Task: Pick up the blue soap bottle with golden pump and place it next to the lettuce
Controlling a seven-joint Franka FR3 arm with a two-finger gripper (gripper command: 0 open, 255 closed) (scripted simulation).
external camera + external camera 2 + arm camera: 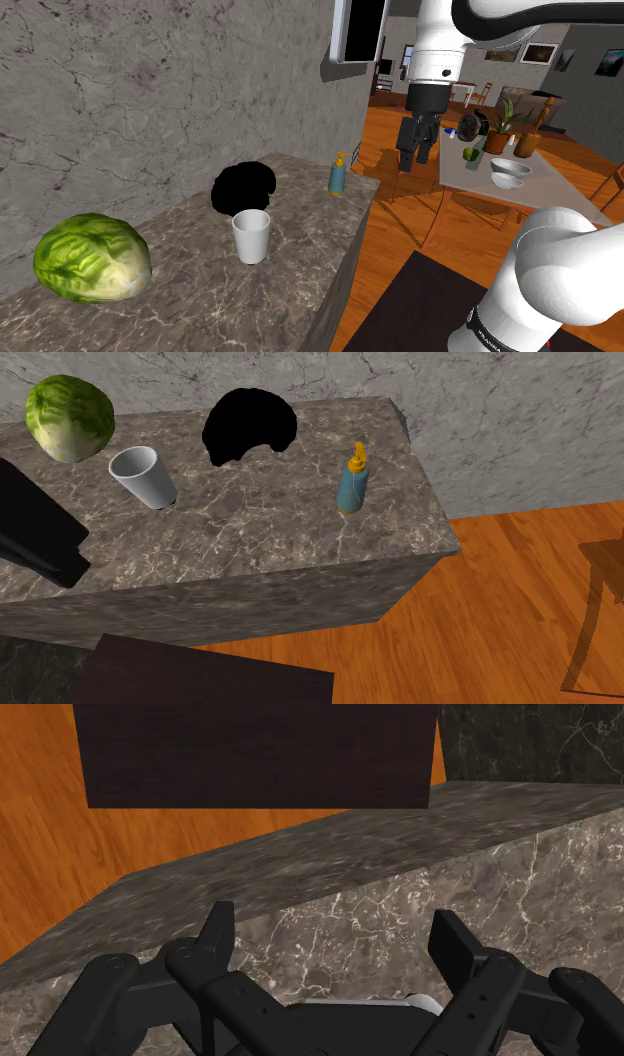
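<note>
1. Standing upright near one end of the dark, white-veined marble countertop [270,542], the blue soap bottle with a golden pump [352,484] is seen close to the counter's edge, with nothing touching it.
2. The round, green, leafy lettuce [69,417] is found at the opposite end of the counter, well apart from the bottle.
3. A plain white cup [143,476] is noted between lettuce and bottle, nearer the lettuce. A shapeless black form [248,424] is seen behind it, by the grey stone wall.
4. The all-black two-finger gripper [417,155] is held pointing down by the counter's long front side, over the orange wooden floor [400,230]. It is placed at the shoulder view's right of the bottle and apart from it.
5. In the wrist view, the fingers [218,929] are seen spread wide with nothing clasped between them. The counter's marble edge is seen beyond them.
</note>
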